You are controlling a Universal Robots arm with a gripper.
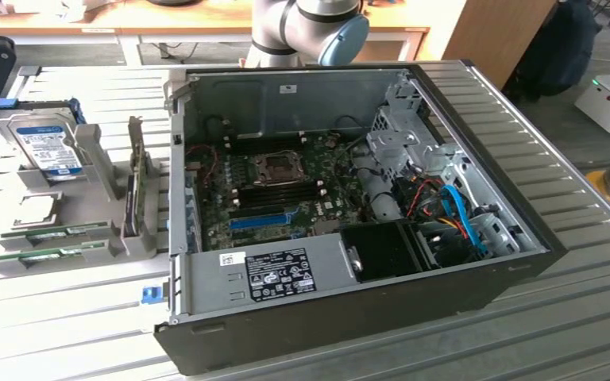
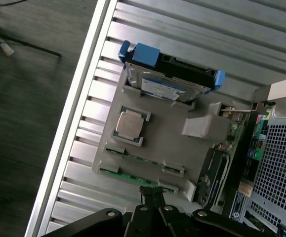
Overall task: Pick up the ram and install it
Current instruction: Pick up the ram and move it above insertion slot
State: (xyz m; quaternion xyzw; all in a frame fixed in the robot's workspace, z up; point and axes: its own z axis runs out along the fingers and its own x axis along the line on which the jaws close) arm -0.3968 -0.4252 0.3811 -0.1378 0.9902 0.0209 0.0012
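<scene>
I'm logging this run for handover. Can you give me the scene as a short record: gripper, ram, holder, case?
gripper: shut, nothing held, above the holder's ram end
ram sticks: two, both lying in the gray holder
also in holder: hard drive, processor chip
computer case: open, motherboard exposed
table: slatted metal
</scene>
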